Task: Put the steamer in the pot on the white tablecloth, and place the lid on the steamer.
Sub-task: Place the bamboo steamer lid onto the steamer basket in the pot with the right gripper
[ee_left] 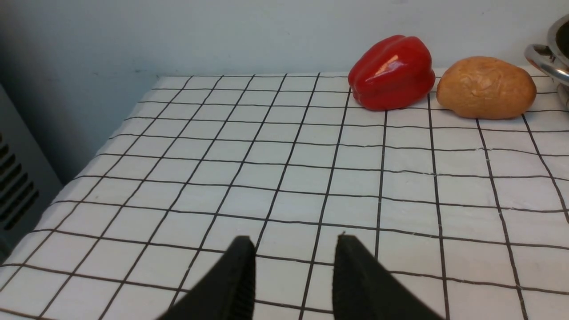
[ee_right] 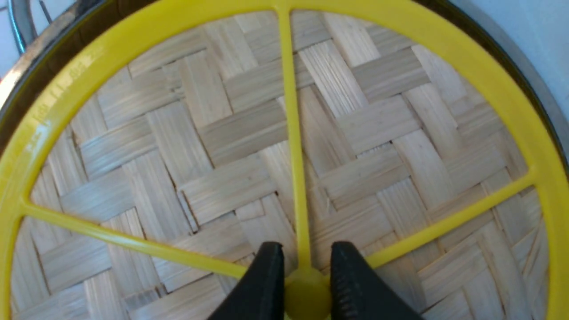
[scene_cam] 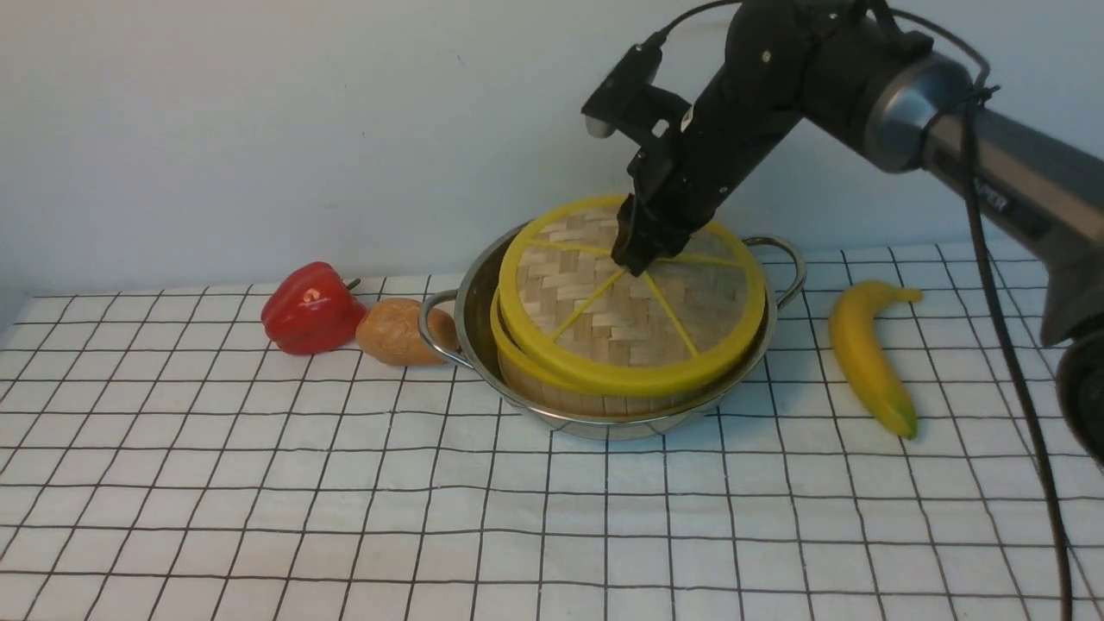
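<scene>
1. At the centre of the lid [ee_right: 213,146], the right gripper [ee_right: 304,249] had its two black fingers pressed against either side of the small yellow knob [ee_right: 306,289]. It held the lid by that knob alone.
2. The lid lay over the steamer [scene_cam: 552,392], but it looked slightly askew. On the robot's left, the steamer's own yellow rim peeked out below the lid's rim, so the lid was probably not fully seated.
3. Judged by its thin woven bamboo and plastic spokes, the lid would be light and fairly stiff. The knob was the sensible place to hold it. A pinch on so small and smooth a knob could let the disc swivel or tip, so it likely needed a level, gentle lowering before release.
4. The steamer sat inside the pot [scene_cam: 604,427], with its pale side wall showing above the steel rim. The pot stood on the white tablecloth [scene_cam: 345,517], toward the back and near the middle.
5. The left gripper [ee_left: 293,242] hung well off to the left above bare cloth. Its jaws were parted and held nothing.
6. A brown potato-like lump [scene_cam: 392,330] lay against or just beside the pot's left handle, with a red pepper [scene_cam: 309,308] next to it. A banana [scene_cam: 867,358] lay on the pot's right, clear of it.
</scene>
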Robot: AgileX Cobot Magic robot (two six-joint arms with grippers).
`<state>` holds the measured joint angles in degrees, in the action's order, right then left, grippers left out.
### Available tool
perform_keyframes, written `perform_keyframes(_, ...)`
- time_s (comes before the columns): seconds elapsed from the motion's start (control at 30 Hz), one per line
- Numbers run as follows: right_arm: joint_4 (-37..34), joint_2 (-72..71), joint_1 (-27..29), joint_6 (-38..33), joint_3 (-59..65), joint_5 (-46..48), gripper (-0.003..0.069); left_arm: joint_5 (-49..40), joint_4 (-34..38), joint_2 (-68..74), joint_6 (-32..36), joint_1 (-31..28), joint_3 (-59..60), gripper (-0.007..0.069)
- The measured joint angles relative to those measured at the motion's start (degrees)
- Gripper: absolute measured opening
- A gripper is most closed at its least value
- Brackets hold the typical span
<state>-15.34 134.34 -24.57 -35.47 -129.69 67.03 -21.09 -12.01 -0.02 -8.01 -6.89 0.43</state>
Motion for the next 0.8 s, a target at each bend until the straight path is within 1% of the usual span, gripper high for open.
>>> perform_keyframes(0.6, -2.78, 0.71, -0.08, -7.91, -0.18, -3.77, 0.0148, 0.0, 0.0, 0.0, 0.0, 0.0, 0.0, 0.0243)
perform_keyframes(0.8, -2.78, 0.71, -0.08, -7.97, -0.18, -3.64, 0.0148, 0.0, 0.0, 0.0, 0.0, 0.0, 0.0, 0.0243)
